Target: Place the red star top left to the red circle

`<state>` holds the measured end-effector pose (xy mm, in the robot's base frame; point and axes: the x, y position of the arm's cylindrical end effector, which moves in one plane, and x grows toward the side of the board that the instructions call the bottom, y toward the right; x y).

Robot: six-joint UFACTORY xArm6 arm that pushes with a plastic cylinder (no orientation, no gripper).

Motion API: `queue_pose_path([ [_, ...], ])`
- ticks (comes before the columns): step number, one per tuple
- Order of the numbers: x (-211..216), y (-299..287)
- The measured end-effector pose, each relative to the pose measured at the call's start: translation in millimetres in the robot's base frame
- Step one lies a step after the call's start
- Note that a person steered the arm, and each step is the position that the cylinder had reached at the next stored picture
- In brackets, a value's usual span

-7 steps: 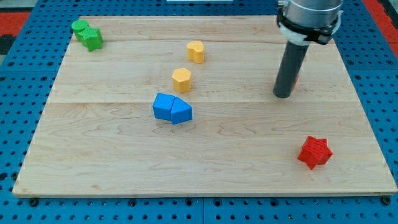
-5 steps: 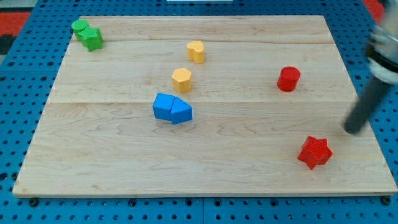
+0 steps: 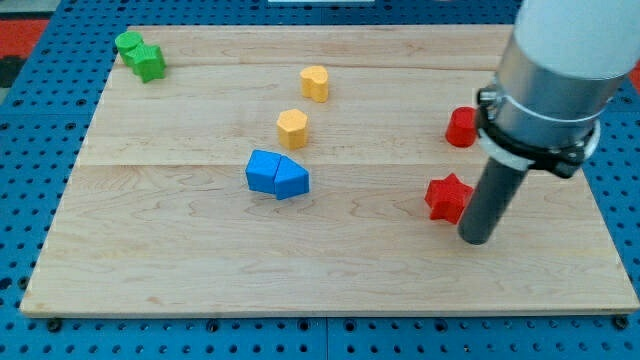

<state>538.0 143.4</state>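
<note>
Wooden table top (image 3: 200, 250), pale planks, sits on a blue pegboard (image 3: 20, 180). My arm comes in from the table's right edge, big grey housing, dark rod below it. No gripper on me, nothing to open or close, nothing held: just my tip (image 3: 476, 239), touching or just about touching the lower right side of the red star-shaped block (image 3: 448, 196).

Task pieces: red star sits in the right half of the table, roughly mid-depth. Red circle block (image 3: 462, 126) is just beyond it toward the far edge, partly hidden by my housing. The two are near but apart. Star is currently on the near side of the circle, slightly left, so not yet at top left.

Others, well clear: pair of blue blocks (image 3: 277, 174) touching each other near table centre, exact shapes hard to call; yellow hexagon-ish block (image 3: 292, 127) and yellow heart-shaped block (image 3: 315, 82) beyond them; green blocks (image 3: 141, 55) bunched at the far left corner.

Handling, my read: star looks small, rigid, light, slides easily on smooth wood. Points make it prone to spin if pushed off-centre. Best contact is a notch between two points, line through its centre. Need to route left around the circle, not bump it.
</note>
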Motion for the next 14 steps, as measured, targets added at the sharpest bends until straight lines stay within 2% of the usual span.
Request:
queue_pose_path([
  [2,-92.2,-6.7],
  [3,-98.9,-17.2],
  [4,-95.6,-70.9],
  [5,-122.5,-84.2],
  [6,-139.6,-60.5],
  [7,-141.4,-17.2],
  [11,-158.8,-11.0],
  [12,-149.9,-28.1],
  [13,-105.5,-62.0],
  [14,-88.1,-86.5],
])
